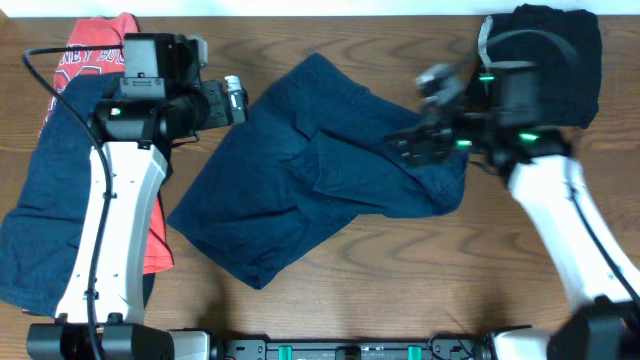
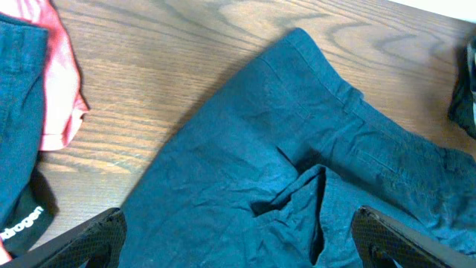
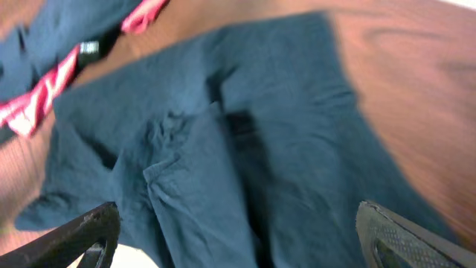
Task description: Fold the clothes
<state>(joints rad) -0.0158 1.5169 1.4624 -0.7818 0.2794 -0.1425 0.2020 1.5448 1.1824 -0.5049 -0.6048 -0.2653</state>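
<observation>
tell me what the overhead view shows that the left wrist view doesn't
Only overhead: much of the left arm and right arm, with the right gripper over the navy shorts, whose full outline shows. Only left wrist: white lettering on the dark garment beside the red shirt, and the fine creases in the shorts. Both: the shorts, the red shirt, the dark garment and the wooden table.

Motion smears my right wrist view, so the creases of the blue shorts (image 3: 245, 171) go soft, and the bottom edge cuts off my fingers (image 3: 74, 234). Overhead, my right gripper (image 1: 410, 148) is blurred too. My left arm (image 1: 110, 220) covers part of the red shirt (image 1: 100, 40), lettering included. The picture's left edge crops a navy garment (image 1: 25, 240).
</observation>
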